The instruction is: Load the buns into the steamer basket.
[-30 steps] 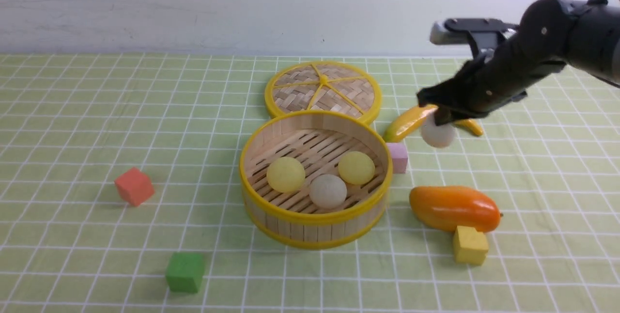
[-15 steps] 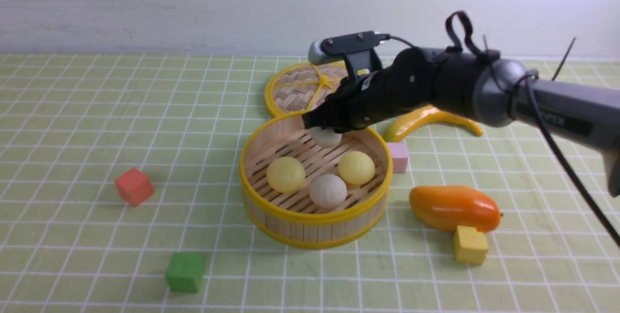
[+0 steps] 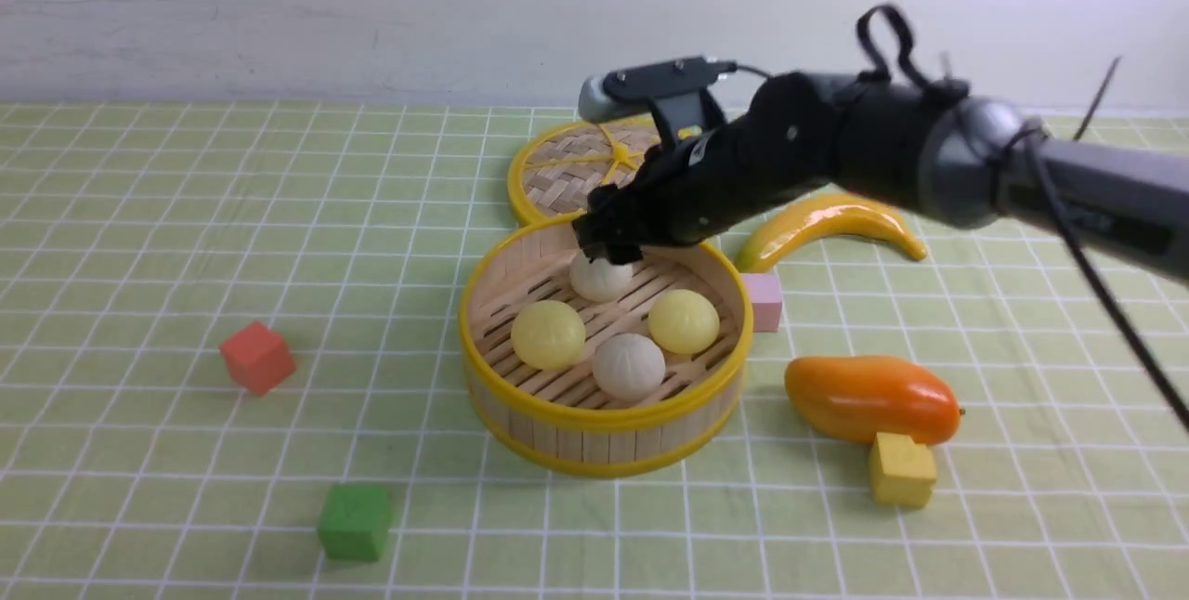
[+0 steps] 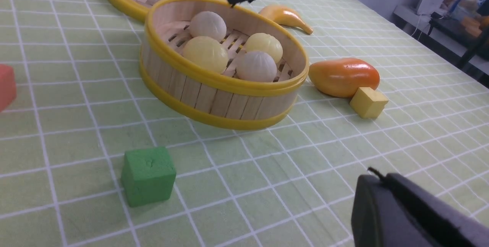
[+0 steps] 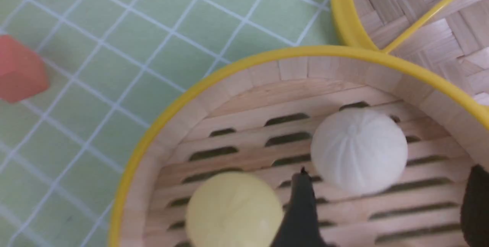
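Note:
The steamer basket stands mid-table and holds all the buns: two pale yellow ones and two off-white ones. My right gripper hangs open just above the far off-white bun. In the right wrist view that bun lies free on the slatted floor, just beyond the spread fingers of the gripper, with a yellow bun beside it. My left gripper is shut and empty, high over the cloth in front of the basket.
The flat woven lid lies behind the basket. A banana, pink cube, mango and yellow cube are to the right. A red cube and green cube are to the left.
My right gripper carried the off-white bun leftward from above the banana to the basket's far side and let it go. The bun now rests on the basket floor.

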Robot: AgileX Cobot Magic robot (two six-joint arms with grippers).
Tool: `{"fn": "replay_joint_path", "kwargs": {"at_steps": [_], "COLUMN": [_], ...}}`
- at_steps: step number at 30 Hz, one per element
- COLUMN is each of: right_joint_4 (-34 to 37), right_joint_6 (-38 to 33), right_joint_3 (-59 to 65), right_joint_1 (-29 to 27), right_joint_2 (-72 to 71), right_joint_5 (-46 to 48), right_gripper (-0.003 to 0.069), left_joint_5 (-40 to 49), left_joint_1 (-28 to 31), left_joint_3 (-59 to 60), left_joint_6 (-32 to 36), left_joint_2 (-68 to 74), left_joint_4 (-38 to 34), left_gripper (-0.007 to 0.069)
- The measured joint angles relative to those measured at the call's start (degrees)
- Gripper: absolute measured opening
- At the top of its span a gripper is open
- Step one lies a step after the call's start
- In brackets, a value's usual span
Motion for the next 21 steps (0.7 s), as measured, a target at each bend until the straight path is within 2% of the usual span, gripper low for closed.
{"fn": "replay_joint_path", "kwargs": {"at_steps": [2,3,4,5,6,8,11,16,21], "right_joint_4": [-1.1,-1.4,-3.1,-3.6,-5.8,-8.8,-12.2,-15.0,-15.3], "right_joint_6": [1.1,1.6,4.1,4.5,7.4,12.2,17.5,23.4,24.7], "right_joint_3": [0.0,0.0,-0.1,-0.1,0.2,2.7,8.2,18.7,23.9], "right_joint_1": [0.0,0.0,0.0,0.0,0.0,0.0,0.0,0.0,0.0], "right_joint_2": [-5.2,-5.8,-9.9,-10.4,-14.1,-18.7,-25.3,-36.5,-44.7], "right_joint_5": [8.2,9.1,16.8,17.8,24.9,31.2,35.8,37.5,39.6], "right_gripper": [0.0525,0.0524,0.0512,0.0506,0.0478,0.0414,0.0309,0.0136,0.0039], "left_joint_5": [0.0,0.0,0.0,0.0,0.0,0.0,0.0,0.0,0.0], "left_joint_1": [0.0,0.0,0.0,0.0,0.0,0.0,0.0,0.0,0.0], "left_joint_3": [0.0,0.0,0.0,0.0,0.0,0.0,0.0,0.0,0.0], "left_joint_6": [0.0,0.0,0.0,0.0,0.0,0.0,0.0,0.0,0.0], "left_joint_2": [0.0,0.0,0.0,0.0,0.0,0.0,0.0,0.0,0.0], "left_joint_4": [0.0,0.0,0.0,0.0,0.0,0.0,0.0,0.0,0.0], "left_gripper": [0.0004,0.0005,0.0008,0.0008,0.001,0.0012,0.0017,0.0018,0.0018]}}
